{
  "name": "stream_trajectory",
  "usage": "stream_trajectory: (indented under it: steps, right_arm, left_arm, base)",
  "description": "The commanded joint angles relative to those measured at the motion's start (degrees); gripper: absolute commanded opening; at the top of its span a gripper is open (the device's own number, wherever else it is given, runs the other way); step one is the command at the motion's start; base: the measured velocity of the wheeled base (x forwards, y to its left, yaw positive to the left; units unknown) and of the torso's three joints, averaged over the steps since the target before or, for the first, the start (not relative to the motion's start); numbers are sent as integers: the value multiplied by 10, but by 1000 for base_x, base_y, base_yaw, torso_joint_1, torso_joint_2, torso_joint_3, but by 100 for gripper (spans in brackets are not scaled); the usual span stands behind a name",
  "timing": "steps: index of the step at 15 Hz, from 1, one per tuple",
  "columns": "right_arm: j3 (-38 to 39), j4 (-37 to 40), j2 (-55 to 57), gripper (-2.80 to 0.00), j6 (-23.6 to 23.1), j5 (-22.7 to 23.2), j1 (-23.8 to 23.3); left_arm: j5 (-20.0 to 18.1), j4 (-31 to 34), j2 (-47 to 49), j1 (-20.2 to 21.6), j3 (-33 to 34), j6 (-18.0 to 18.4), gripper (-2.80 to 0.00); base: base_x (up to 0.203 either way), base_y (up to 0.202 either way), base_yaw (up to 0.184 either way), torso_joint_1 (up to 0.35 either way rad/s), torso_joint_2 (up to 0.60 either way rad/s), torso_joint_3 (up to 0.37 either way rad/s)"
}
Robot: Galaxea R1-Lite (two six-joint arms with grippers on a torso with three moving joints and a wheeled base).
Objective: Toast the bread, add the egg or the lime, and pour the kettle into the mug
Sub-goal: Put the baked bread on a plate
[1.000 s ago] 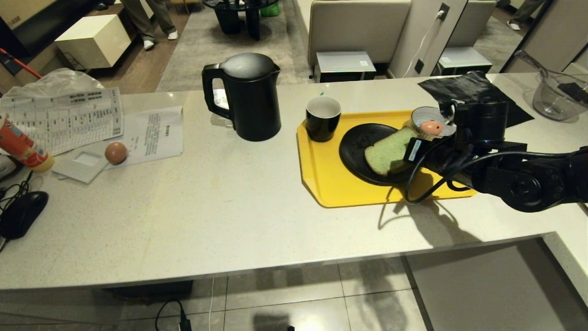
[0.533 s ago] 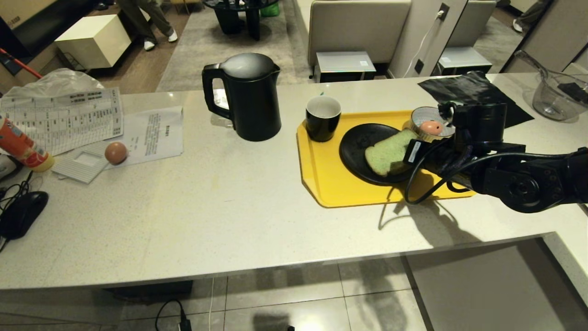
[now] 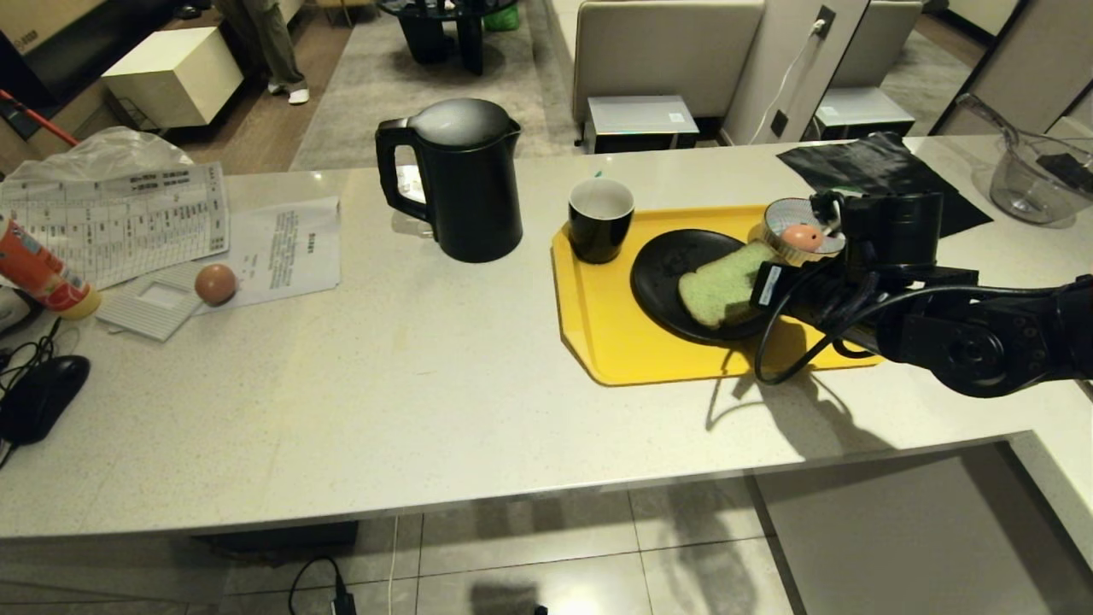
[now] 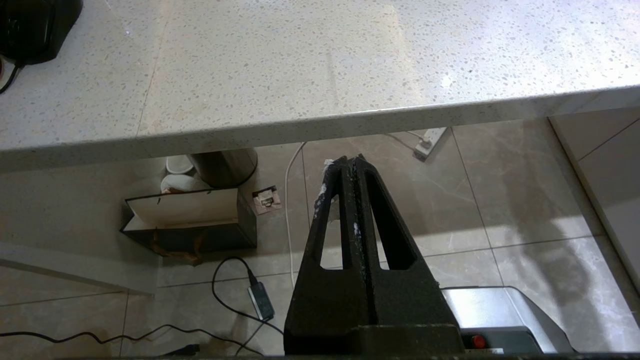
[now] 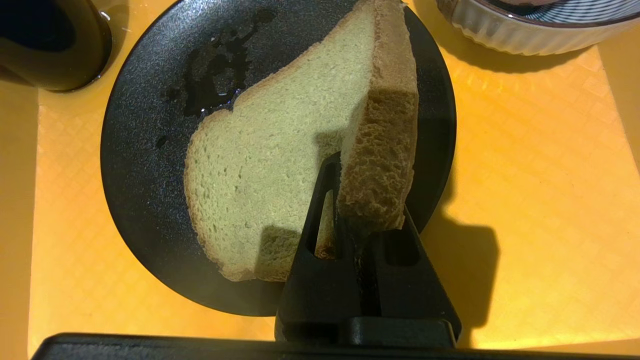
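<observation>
Bread point(image 5: 280, 165): one pale green slice with brown crust, tilted on the black plate point(image 5: 145, 165). Its far edge rests on the plate face, its near crust edge is lifted and pinched between the closed fingers of the right gripper point(image 5: 350, 210). The slice runs away from the gripper toward the plate's middle, so its long axis roughly continues the line of the fingers. Plate sits on the yellow tray point(image 3: 615, 342). Striped bowl point(image 3: 803, 224) with a pinkish egg-like thing in it stands just beside the plate on the tray's far right; black mug point(image 3: 600, 218) stands at the tray's far left corner. Kettle point(image 3: 465, 179) stands off the tray, further left on the counter. Right arm is plainly the nearer one. Left gripper point(image 4: 352, 165) hangs below the counter edge, fingers pressed together and empty, well apart from all of it. Judgement: any lift must follow the pinched edge, as the free end hangs low.
</observation>
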Motion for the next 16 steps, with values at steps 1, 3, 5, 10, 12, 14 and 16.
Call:
stream_trajectory:
  steps: [1,3,5,10,12,14,16]
  right_arm:
    - [0,-2,-4,-280,1,3,0]
    - [0,-2,-7,-280,1,10,0]
    - [0,-1,-7,-280,1,10,0]
    - [4,9,-8,-280,3,32,3]
    - [7,7,-7,-280,3,33,7]
    - [8,7,-7,-280,2,33,8]
    - [12,4,-6,-280,2,32,7]
  left_arm:
    - [0,0,0,1,1,0,-280]
    - [0,0,0,1,1,0,-280]
    - [0,0,0,0,0,0,-280]
    - [0,0,0,1,0,0,-280]
    - [0,0,0,0,1,0,-280]
    - [0,0,0,0,0,0,-280]
    - [0,0,0,1,1,1,-280]
  base:
    - [0,0,0,0,0,0]
    - [0,0,0,0,0,0]
    - [0,0,0,0,0,0]
    - [0,0,0,0,0,0]
    - [0,0,0,0,0,0]
    - [0,0,0,0,0,0]
    - [0,0,0,0,0,0]
